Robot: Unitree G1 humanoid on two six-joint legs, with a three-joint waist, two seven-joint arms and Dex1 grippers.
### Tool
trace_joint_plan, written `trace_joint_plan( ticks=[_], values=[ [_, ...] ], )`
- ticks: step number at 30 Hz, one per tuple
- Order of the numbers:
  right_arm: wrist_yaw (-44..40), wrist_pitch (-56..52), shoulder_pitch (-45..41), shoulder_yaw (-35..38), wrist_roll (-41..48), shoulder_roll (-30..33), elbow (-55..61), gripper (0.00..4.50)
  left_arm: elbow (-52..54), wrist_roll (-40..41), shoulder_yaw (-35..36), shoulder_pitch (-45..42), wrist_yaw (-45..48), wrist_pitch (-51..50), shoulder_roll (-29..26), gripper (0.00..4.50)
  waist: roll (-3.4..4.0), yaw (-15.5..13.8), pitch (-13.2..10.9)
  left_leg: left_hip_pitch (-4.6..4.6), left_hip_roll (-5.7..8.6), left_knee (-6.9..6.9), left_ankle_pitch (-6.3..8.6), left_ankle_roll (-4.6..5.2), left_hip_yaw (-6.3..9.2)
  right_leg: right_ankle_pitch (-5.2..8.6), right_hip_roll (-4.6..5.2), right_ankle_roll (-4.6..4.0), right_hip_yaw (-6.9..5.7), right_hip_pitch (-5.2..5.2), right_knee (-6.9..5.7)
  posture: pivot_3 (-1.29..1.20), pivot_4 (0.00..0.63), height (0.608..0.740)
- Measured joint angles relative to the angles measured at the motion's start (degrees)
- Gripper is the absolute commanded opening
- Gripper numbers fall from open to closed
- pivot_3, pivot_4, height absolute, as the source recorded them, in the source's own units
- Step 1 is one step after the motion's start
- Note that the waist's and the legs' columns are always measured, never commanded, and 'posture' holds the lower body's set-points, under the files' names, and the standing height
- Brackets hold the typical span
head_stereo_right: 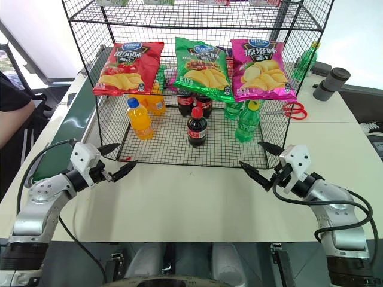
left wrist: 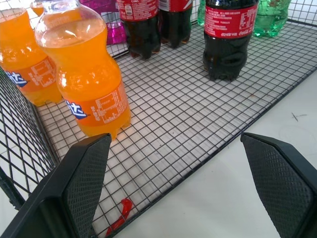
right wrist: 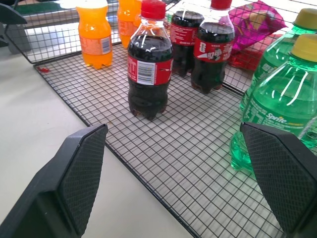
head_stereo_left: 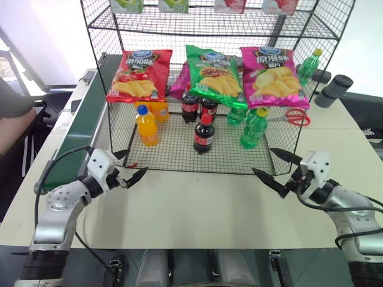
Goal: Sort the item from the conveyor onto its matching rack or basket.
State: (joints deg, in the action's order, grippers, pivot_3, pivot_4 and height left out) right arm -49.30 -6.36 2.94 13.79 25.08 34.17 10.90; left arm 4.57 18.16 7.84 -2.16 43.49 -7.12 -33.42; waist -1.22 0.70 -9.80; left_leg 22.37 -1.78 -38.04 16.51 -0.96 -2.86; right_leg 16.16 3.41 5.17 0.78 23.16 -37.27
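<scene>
Found the cola bottle [head_stereo_left: 203,134] standing upright on the wire floor of the rack [head_stereo_left: 197,172], in the low tray at the base, near the front and about the middle. Sat apart from everything else: two more colas [head_stereo_left: 199,106] a bit further back, the orange soda bottle [head_stereo_left: 147,127] off to the left, the green bottles [head_stereo_left: 254,128] off to the right. Hung just above all that, a row of chip bags [head_stereo_left: 139,75] on the next tier.

Checked the conveyor [head_stereo_left: 81,128] along the left side of the rack and saw nothing riding on the stretch of green belt in view. Couldn't see the far end of it though, so no promises there.

Saw the left gripper [head_stereo_left: 134,162] hovering over the table [head_stereo_left: 197,209] just outside the tray's front left corner, fingers spread wide, nothing between them. Same story with the right gripper [head_stereo_left: 262,160] near the front right corner: splayed apart, empty, touching nothing. Pointed both roughly inward toward the tray.

So, going by how things lay: looked basically done for this item. Bottle off the belt, let go, parked in the tray alongside the other drinks. Maybe could have gone closer to its cola buddies, but seemed to match the spot well enough. Left to do, probably just pulling the arms back and waiting on whatever the belt brought.
</scene>
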Motion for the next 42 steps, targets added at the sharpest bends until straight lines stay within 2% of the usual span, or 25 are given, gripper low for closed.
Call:
trace_joint_plan(
  ticks=[18, 31, 42],
  values=[
    [0.8, 1.7, -1.5, -2.4, -1.3, -1.7, -0.1, 4.45, -2.2, 1.2, 1.0, -0.3, -0.1, 0.8, 0.1, 4.5, 0.0, 0.0, 0.0, -0.01, 0.0, -0.02, 0.0, 0.0, 0.0, 0.0, 0.01, 0.0, 0.0, 0.0, -0.05, 0.0, 0.15, 0.74],
    [2.9, -2.1, -1.4, -3.0, -1.8, -1.5, 0.3, 4.45, -0.5, 3.1, 2.4, 2.0, -0.3, -0.9, 1.6, 4.5, 0.0, 0.0, 0.0, -0.01, -0.01, -0.02, 0.0, 0.0, 0.0, 0.0, 0.03, 0.0, 0.0, 0.0, -0.05, 0.0, 0.15, 0.74],
    [3.4, -1.1, -1.3, -3.2, -1.9, -1.7, 0.3, 4.45, 0.2, 0.7, 2.4, 2.5, -2.6, 0.2, 1.5, 4.5, 0.01, 0.0, 0.0, -0.02, 0.0, -0.02, 0.0, 0.0, 0.0, 0.0, 0.02, 0.0, 0.0, 0.0, -0.06, 0.0, 0.15, 0.74]
  ],
)
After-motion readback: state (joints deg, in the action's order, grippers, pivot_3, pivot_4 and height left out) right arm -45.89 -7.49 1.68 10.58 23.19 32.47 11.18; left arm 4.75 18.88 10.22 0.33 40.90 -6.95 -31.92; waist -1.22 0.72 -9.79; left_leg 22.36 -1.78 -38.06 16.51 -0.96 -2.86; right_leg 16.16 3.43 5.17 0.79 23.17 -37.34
